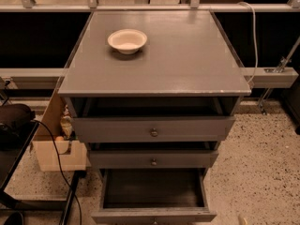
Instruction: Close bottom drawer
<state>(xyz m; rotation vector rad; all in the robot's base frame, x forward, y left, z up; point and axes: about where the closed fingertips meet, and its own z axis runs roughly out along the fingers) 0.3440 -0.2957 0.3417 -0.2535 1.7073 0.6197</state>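
The grey cabinet point(159, 69) has three drawers, all partly out. The bottom drawer point(154, 215) is pulled out the farthest. Its dark grey tray point(152, 187) lies open and looks empty, and its front runs along the bottom edge of the camera view with the knob cut off. The middle drawer point(153, 159) and the top drawer point(153, 129) stick out a little, each with a round metal knob. Of my gripper point(242, 219) only a small pale tip shows at the bottom edge, to the right of the bottom drawer's front and apart from it.
A white bowl point(127, 40) sits on the cabinet top. A cardboard box point(54, 149) with small items stands on the floor at the left, beside a black cable point(58, 158) and a dark stand point(14, 125). Speckled floor point(255, 163) lies to the right.
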